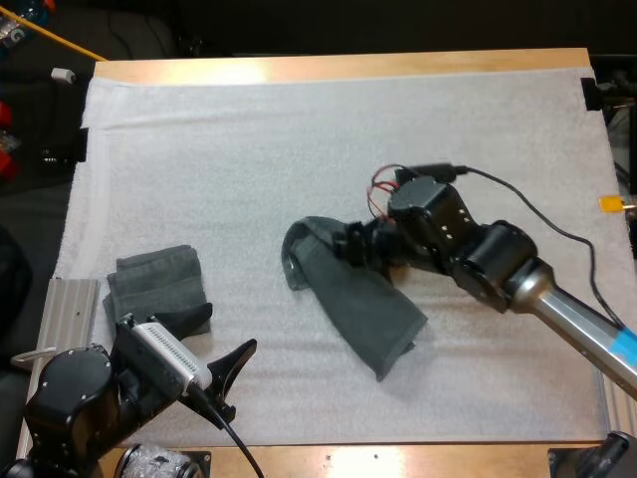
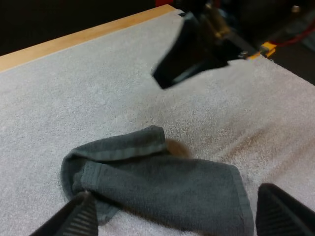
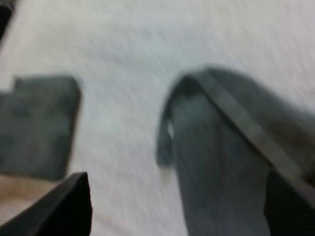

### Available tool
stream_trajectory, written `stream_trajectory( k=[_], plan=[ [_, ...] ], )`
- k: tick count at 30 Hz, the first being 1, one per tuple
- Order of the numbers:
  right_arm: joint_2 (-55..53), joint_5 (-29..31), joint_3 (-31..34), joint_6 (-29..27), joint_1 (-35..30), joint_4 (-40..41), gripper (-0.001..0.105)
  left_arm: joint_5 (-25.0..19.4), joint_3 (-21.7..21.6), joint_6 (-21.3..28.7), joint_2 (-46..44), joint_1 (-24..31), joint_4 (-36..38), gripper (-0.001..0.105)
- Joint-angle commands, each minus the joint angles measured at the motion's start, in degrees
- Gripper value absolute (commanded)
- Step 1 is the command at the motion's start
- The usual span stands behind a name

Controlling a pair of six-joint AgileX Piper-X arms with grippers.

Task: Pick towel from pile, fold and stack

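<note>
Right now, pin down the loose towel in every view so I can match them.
High view: loose towel mid-mat, at the right tool.
Left wrist view: towel ahead of the left tool, right tool beyond.
Right wrist view: towel beside the folded stack.
Shared landmark: the white mat beneath it.

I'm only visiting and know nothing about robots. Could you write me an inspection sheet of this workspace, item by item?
Surface: white mat lying flat on a wooden table.
Job's things: folded towel at the mat's left; loose towel mid-mat, not folded, its far end humped up.
Clutter: red and other small items off the table's left side.
Grippers: left gripper open, holding nothing, just in front of the folded towel; right gripper open, at the loose towel's far end.
Cables: nothing seen besides the robot's own.
Surroundings: metal rail along the mat's left edge.
</note>
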Motion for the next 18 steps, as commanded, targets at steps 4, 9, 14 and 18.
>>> stream_trajectory(
  k=[4, 9, 14, 18],
  plan=[
    [-2.8, -0.4, -0.6, -0.8, 0.1, 9.5, 0.070, 0.3, -0.3, -0.4, 0.0, -0.3, -0.6, 0.064],
    [-5.2, -0.3, -0.5, -0.7, 2.0, 19.3, 0.070, 0.3, -0.3, -0.4, 0.0, -0.3, 0.8, 0.064],
    [-6.3, 1.2, 3.8, 3.9, 7.9, 19.7, 0.070, 0.3, -0.3, -0.4, 0.0, -0.3, 3.5, 0.064],
    [-6.3, 2.7, 10.7, 15.0, 9.5, 12.9, 0.070, 0.3, -0.3, -0.4, 0.0, -0.3, 6.6, 0.064]
  ],
)
